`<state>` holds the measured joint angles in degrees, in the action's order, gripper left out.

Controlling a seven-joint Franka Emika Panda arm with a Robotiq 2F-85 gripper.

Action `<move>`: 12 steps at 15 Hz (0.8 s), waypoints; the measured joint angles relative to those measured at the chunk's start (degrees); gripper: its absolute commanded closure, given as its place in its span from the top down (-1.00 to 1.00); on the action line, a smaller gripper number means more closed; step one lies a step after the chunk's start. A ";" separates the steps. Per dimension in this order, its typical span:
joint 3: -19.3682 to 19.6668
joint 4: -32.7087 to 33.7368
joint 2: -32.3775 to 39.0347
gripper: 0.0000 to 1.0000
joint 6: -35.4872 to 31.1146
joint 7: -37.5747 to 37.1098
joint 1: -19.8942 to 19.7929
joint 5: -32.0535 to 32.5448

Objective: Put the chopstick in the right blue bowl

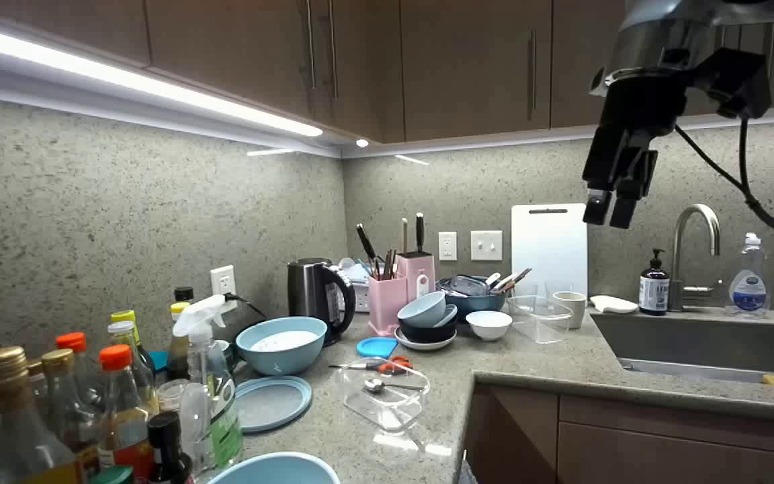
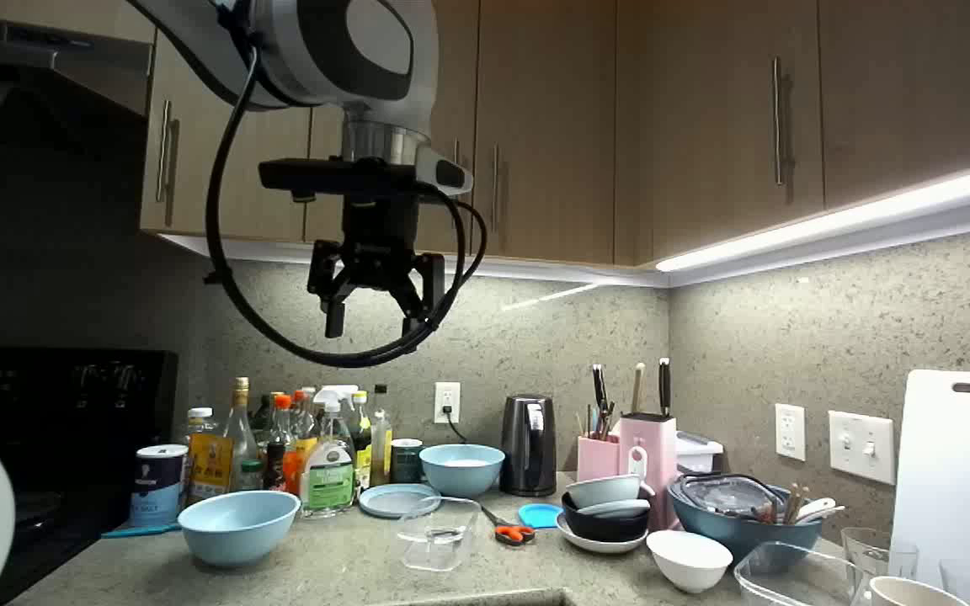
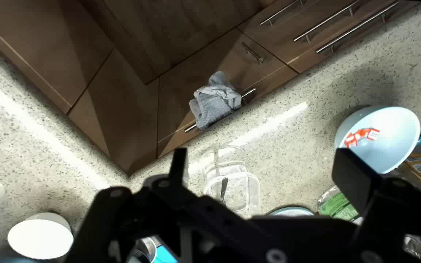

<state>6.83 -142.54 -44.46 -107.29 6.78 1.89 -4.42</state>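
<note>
Blk kettle point(image 2: 525, 450) on ctr point(image 2: 350, 560); gry towel point(image 3: 216, 100) on hdl point(image 3: 190, 128).

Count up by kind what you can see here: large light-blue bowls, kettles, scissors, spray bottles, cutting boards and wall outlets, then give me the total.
Large light-blue bowls: 2
Kettle: 1
Scissors: 1
Spray bottle: 1
Cutting board: 1
Wall outlets: 2
Total: 8

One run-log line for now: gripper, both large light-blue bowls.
gripper: open, empty, aloft | right blue bowl: beside kettle | other blue bowl: near salt canister, orange packets inside
</note>
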 measured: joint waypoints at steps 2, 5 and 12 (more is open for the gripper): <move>0.00 0.00 0.00 1.00 0.00 0.00 0.00 0.00; 0.00 0.00 0.00 1.00 0.00 0.00 0.00 0.00; 1.77 0.90 0.95 1.00 -1.20 -0.08 -1.60 0.00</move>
<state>8.60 -141.65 -43.51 -108.50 6.70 0.28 -4.42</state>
